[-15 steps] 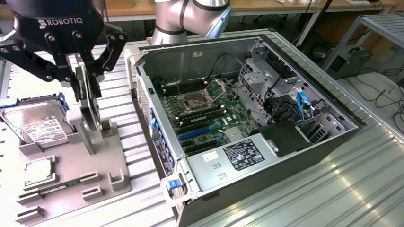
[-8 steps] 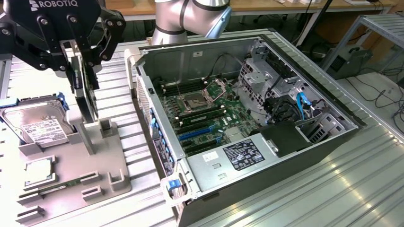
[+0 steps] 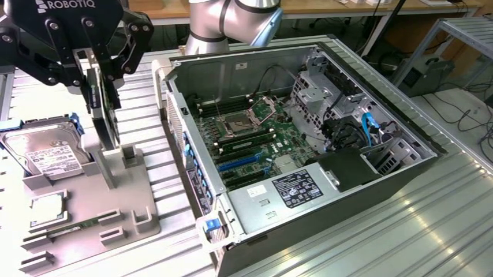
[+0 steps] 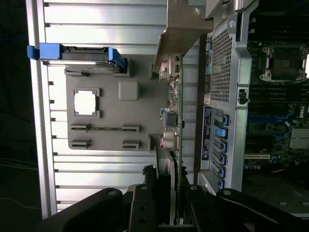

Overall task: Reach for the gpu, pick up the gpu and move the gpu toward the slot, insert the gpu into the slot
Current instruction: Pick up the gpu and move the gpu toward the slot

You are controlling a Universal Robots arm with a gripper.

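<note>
Ribbed aluminium bench (image 3: 431,231) carries an open steel case (image 3: 223,72), laid flat so its green board faces up and the blue plastic slot (image 3: 235,163) is exposed. At the exterior view's upper left, the black claw (image 3: 99,75) is narrowed on the gpu (image 3: 105,115), a thin dark card held upright over the grey tray (image 3: 85,193).

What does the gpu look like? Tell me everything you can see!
The gpu is a thin, flat, dark card standing upright, with small parts on one face and a pale metal bracket at one end. The end effector pinches its upper part from both sides. Its lower end hangs clear above the grey holder tray, outside the open computer case.
</note>
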